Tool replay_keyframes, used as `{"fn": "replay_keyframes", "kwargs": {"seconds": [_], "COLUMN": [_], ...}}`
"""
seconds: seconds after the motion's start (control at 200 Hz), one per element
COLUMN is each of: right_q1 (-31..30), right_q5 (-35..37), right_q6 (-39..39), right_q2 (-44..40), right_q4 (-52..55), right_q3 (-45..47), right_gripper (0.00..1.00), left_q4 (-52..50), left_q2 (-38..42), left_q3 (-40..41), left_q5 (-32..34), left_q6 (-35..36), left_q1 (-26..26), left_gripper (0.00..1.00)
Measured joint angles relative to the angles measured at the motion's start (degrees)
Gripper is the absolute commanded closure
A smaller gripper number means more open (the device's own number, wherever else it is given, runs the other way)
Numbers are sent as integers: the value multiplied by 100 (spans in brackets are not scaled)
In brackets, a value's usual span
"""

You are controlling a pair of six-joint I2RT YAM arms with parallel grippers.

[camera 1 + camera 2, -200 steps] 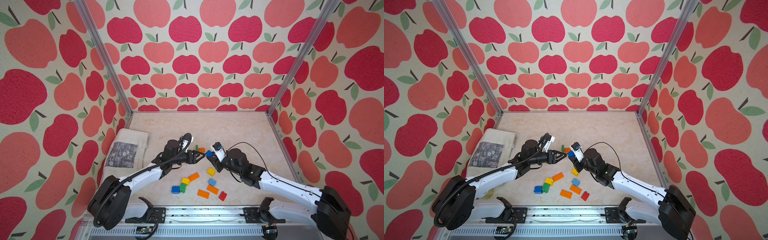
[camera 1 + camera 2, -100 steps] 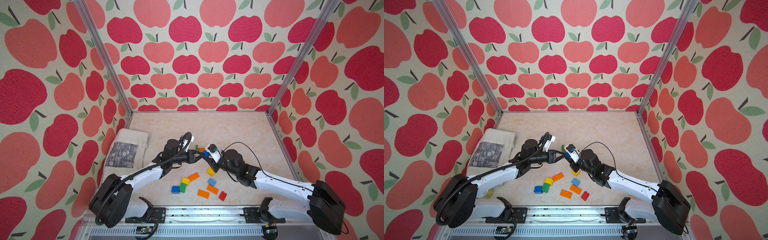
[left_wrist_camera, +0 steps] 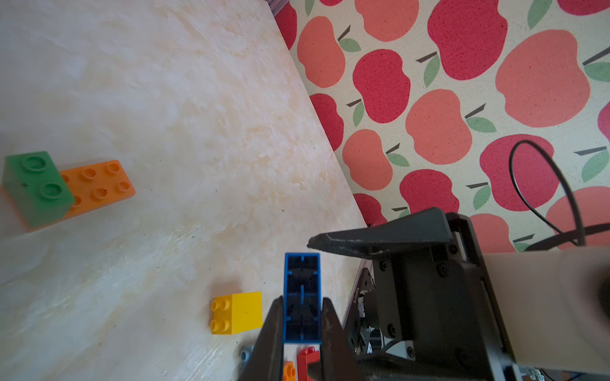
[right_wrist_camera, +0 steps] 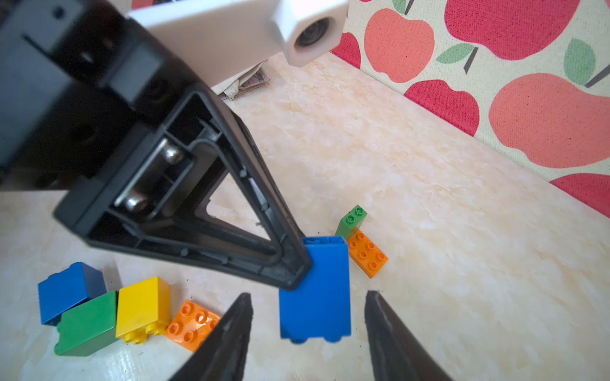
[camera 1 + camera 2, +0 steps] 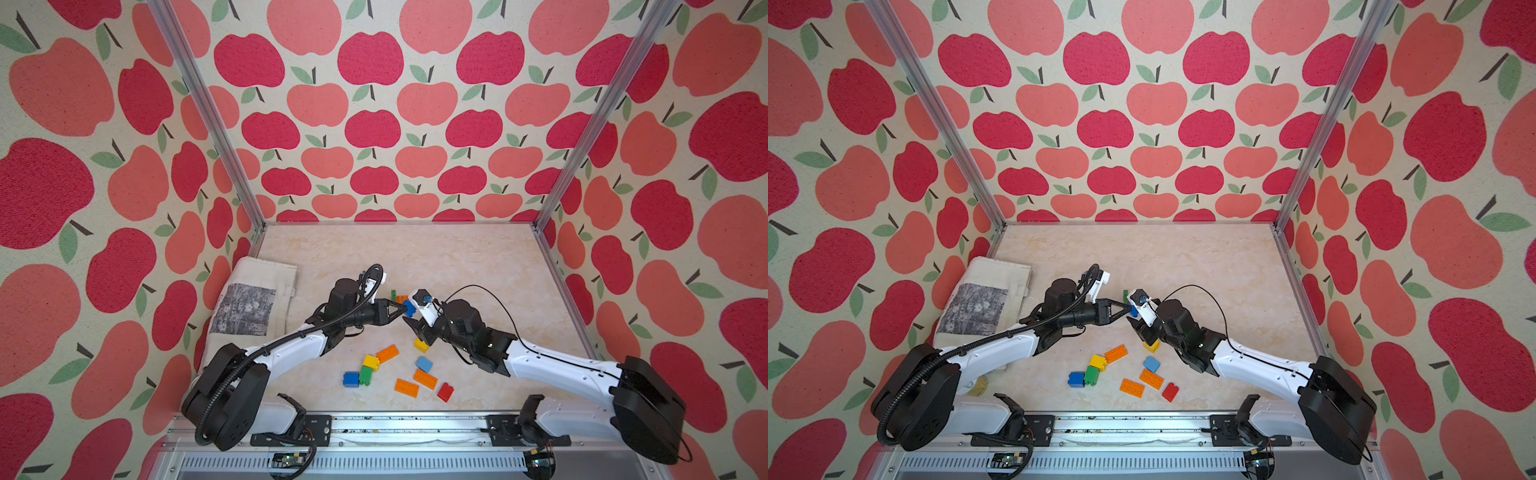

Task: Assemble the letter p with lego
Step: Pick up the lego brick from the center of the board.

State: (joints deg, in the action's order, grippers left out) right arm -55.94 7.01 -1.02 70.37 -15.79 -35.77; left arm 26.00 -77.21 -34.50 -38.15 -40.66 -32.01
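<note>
A blue lego brick (image 5: 409, 307) hangs above the table, pinched between the fingers of my left gripper (image 5: 402, 310), which is shut on it; in the left wrist view the brick (image 3: 302, 283) shows its hollow underside. My right gripper (image 4: 308, 294) stands open, its fingers on either side of the brick (image 4: 315, 290) without touching it. Behind them a green brick sits on an orange plate (image 5: 398, 296). Loose lego lies nearer the front: a yellow brick (image 5: 420, 345), an orange plate (image 5: 387, 353), and a yellow, green and blue cluster (image 5: 365, 372).
A light blue brick (image 5: 424, 364), two orange plates (image 5: 415, 383) and a red brick (image 5: 445, 392) lie front right. A folded cloth (image 5: 253, 299) rests at the left wall. Apple-patterned walls enclose the table; the rail runs along the front.
The left gripper has closed on the blue brick. The right gripper, which held it a second ago, has opened and let it go.
</note>
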Motion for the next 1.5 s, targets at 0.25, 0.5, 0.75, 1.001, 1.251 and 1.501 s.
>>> {"fn": "replay_keyframes", "kwargs": {"seconds": [0.25,0.5,0.75,1.001,1.251,1.501], "right_q1": [739,990,1196,1333,1353,1526], "right_q5": [-975,-2120,-2822,-3353,-3628,-3654], "right_q6": [1178,2402,3029,3442,3587,3718], "right_q2": [-254,-52,48,127,151,-17], "right_q4": [269,-74,-509,-1167,-1593,-1810], "right_q3": [-247,-372,-372,-284,-177,120], "right_gripper": [31,36,45,61,63,66], "left_q4": [1161,2671,3663,4293,4850,4789], "left_q2": [107,-310,-380,-487,-570,-87], "left_q3": [612,726,920,999,1172,1272], "left_q5": [590,614,516,411,258,275], "left_q6": [-699,-1075,-1091,-1104,-1202,-1108], "left_q1": [278,195,94,48,50,105], "left_gripper": [100,100,100,100,100,100]}}
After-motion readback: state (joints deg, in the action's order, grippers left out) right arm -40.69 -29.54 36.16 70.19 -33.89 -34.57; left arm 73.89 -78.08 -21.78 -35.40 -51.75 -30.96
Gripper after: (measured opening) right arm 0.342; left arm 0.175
